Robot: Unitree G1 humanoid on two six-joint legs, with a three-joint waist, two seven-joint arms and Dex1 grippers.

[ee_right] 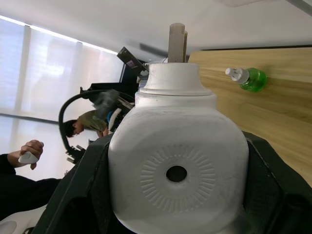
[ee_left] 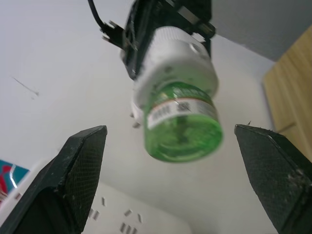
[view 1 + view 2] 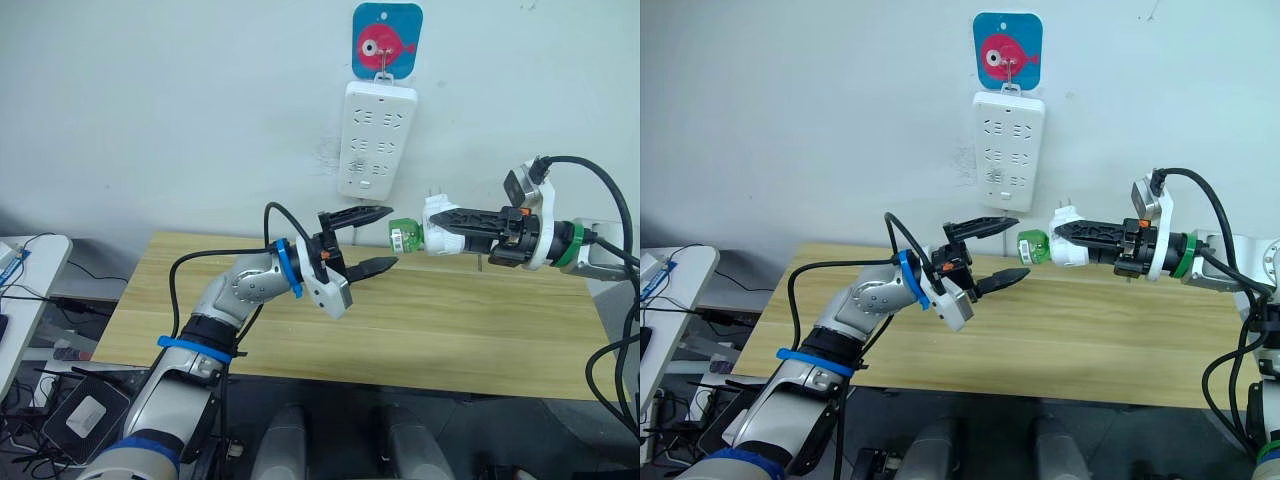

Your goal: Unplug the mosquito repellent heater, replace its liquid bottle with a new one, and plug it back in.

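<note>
Right end effector (image 3: 447, 226) grips the heater (image 3: 437, 225) with green bottle (image 3: 404, 235) above the worktop (image 3: 470, 330), facing wide-open, empty left end effector (image 3: 368, 241).

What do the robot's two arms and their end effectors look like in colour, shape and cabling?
Both arms are silver-grey with black cables looping alongside. The left arm has blue bands; its left end effector has two black pointed fingers on a white mount. The right end effector is also black, behind a white wrist with a green ring.
</note>
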